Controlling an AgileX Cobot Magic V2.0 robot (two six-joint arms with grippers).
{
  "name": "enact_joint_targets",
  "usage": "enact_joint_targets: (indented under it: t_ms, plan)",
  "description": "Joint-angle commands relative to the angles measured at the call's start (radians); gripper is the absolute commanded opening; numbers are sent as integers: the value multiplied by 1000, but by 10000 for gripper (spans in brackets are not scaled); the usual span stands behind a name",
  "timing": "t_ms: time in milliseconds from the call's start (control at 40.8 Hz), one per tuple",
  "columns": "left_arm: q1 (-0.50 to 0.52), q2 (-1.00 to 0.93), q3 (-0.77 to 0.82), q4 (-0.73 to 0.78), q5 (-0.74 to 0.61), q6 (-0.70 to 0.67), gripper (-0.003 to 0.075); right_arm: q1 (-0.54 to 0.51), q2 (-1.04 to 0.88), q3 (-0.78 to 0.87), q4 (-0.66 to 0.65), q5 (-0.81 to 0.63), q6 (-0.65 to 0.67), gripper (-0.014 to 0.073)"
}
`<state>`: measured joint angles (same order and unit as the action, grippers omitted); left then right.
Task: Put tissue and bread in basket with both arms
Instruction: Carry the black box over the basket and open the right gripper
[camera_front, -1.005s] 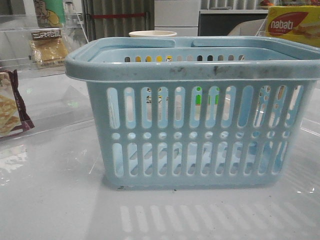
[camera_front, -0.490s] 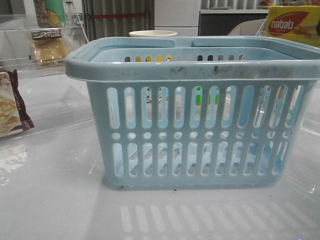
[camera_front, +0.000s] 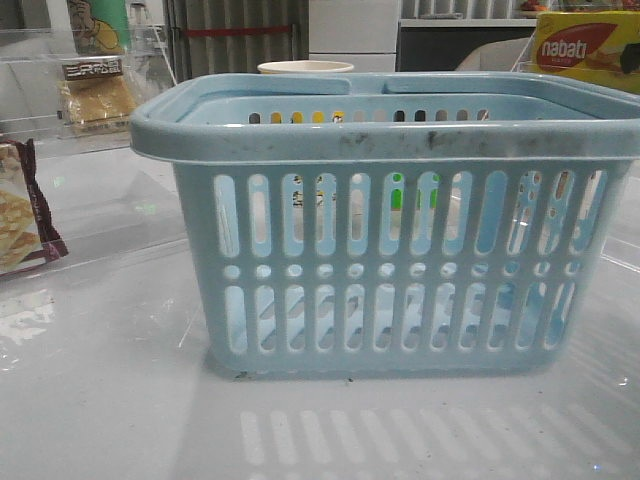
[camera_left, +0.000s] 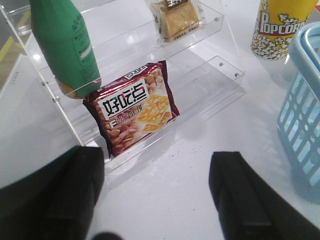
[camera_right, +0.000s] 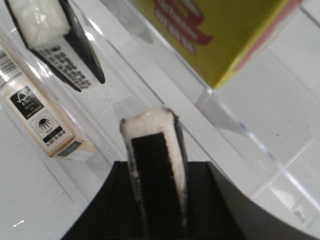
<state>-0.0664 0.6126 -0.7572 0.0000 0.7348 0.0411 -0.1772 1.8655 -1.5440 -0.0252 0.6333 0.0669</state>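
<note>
The light-blue basket (camera_front: 385, 220) stands in the middle of the table; its side also shows in the left wrist view (camera_left: 304, 115). The bread (camera_front: 97, 95) in its clear packet stands on the clear shelf at the far left, and shows in the left wrist view (camera_left: 177, 19) on the upper step. My left gripper (camera_left: 157, 200) is open and empty above the table, in front of that shelf. My right gripper (camera_right: 159, 172) is shut on a black tissue pack (camera_right: 152, 142) with white edges, held on edge in front of the right shelf. Neither gripper shows in the front view.
A maroon snack bag (camera_left: 135, 107) and a green bottle (camera_left: 62, 47) lean on the left shelf. A popcorn cup (camera_left: 280, 25) stands beside the basket. On the right shelf are a second tissue pack (camera_right: 55, 35), a beige pack (camera_right: 42, 115) and the yellow nabati box (camera_right: 215, 30).
</note>
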Motion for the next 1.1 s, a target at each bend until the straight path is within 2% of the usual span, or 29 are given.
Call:
enact_joint_targets:
  t_ms: [0,294,466,638,858,956,1079]
  plan:
    - [-8,7,-31,0,-74,-1,506,6,-129,-37,1,-44,-4,121]
    - [-8,7,-31,0,-81,-1,506,130,-374,-37,2,2,-31,121]
    - [-8,7,-31,0,-74,-1,506,268,-491,-27,40,119,-97,121]
    - [-8,7,-31,0,-74,-1,506,428,-543,47,119,173,-167,121]
    - [-8,7,-31,0,-74,-1,506,556,-520,203,145,70,-185,129]
    - [-8,7,-31,0,-74,-1,506,559,-496,226,151,33,-185,205]
    - [-8,7,-31,0,-70,-1,506,559,-461,228,151,16,-185,440]
